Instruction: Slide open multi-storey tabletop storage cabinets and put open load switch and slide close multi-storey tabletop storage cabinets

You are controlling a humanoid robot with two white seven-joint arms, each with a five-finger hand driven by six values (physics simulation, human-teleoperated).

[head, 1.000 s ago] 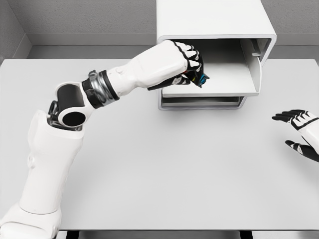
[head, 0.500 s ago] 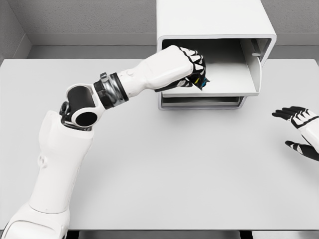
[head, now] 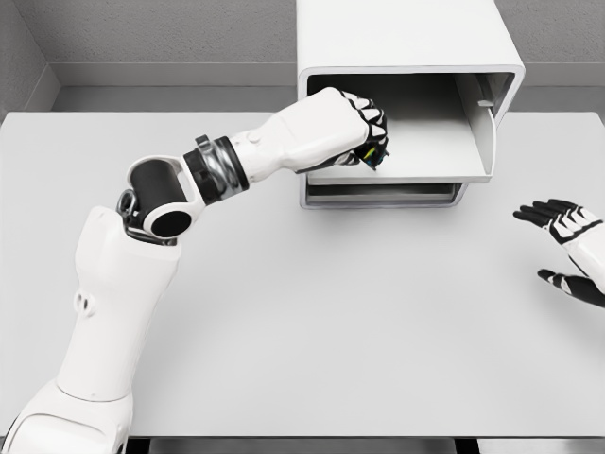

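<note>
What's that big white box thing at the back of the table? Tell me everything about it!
It is a storage cabinet, plain white with rounded corners, looking like smooth plastic or painted metal. It stands upright at the table's far edge. Its upper drawer is slid out toward the robot, showing a shallow tray; a second closed drawer sits beneath. The left robot hand reaches into the open drawer holding a small dark object.

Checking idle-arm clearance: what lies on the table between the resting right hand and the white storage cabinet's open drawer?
Nothing: in the head view, only bare grey tabletop separates the open right hand from the pulled-out white drawer.
</note>
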